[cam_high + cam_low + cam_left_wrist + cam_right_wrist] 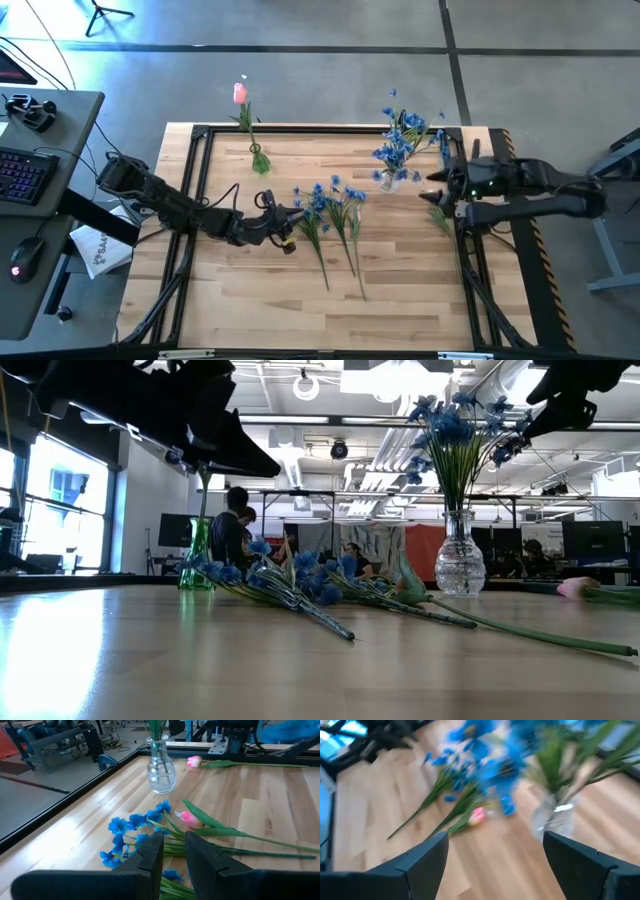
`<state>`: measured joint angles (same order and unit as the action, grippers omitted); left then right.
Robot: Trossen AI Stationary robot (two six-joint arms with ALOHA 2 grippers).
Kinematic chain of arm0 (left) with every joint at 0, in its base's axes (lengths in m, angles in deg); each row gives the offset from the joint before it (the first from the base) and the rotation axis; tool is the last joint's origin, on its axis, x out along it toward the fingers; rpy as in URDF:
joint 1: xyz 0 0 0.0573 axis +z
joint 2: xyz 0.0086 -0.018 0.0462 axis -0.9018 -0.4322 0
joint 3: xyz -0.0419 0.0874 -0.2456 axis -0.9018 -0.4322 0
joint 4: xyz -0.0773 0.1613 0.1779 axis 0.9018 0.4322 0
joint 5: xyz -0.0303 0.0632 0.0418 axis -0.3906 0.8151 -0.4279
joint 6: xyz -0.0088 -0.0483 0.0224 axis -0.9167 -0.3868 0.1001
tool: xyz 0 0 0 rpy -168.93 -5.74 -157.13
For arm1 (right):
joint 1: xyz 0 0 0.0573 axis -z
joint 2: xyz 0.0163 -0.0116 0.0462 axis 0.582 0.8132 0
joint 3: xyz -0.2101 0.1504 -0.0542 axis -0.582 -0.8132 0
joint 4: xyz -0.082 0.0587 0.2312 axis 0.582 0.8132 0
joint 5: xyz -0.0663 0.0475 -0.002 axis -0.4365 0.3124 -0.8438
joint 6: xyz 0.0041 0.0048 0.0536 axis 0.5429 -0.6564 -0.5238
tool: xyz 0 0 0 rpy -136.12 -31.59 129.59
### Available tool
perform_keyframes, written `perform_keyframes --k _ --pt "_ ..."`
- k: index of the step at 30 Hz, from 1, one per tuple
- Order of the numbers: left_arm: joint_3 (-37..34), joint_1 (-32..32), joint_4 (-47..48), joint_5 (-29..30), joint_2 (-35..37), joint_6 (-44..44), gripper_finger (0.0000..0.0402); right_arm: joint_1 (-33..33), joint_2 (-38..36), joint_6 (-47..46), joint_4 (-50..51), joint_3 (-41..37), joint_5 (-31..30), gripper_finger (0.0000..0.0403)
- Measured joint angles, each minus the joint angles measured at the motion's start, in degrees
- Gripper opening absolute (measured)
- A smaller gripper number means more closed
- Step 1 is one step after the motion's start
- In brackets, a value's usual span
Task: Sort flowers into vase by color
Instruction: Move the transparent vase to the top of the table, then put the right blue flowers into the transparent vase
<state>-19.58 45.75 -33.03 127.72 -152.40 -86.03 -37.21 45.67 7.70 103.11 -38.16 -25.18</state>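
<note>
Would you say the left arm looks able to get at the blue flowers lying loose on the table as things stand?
Probably yes. The left gripper sits nearly closed right beside the loose blue flowers, and in its wrist view the blossoms lie just past its fingers with nothing between. The right gripper is moving by the clear vase.

The left arm reaches in from the table's left edge toward the middle, its wrist low over the wood. The left gripper (290,228) points rightward, fingers (150,857) set close together with only a narrow gap. The right arm stretches in from the right edge, its right gripper (432,188) with fingers (422,857) spread wide apart.
</note>
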Motion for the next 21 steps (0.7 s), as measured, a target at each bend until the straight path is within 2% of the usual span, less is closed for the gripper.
perform_keyframes --k 11,14,17,21 --pt "0.01 -3.37 0.77 1.85 0.00 0.09 0.0066 -33.69 19.52 -20.01 -3.18 0.00 -12.05 0.0318" --pt "0.01 -3.96 1.08 3.30 0.04 0.11 0.0066 -41.08 25.12 -25.28 -6.29 0.00 -19.26 0.0318" --pt "0.01 -4.03 1.36 3.46 0.04 0.11 0.0066 -45.89 31.64 -29.41 -10.00 0.00 -27.03 0.0318" --pt "0.01 -3.73 1.39 3.48 0.04 0.11 0.0066 -46.59 40.15 -34.54 -15.09 0.00 -27.56 0.0318"
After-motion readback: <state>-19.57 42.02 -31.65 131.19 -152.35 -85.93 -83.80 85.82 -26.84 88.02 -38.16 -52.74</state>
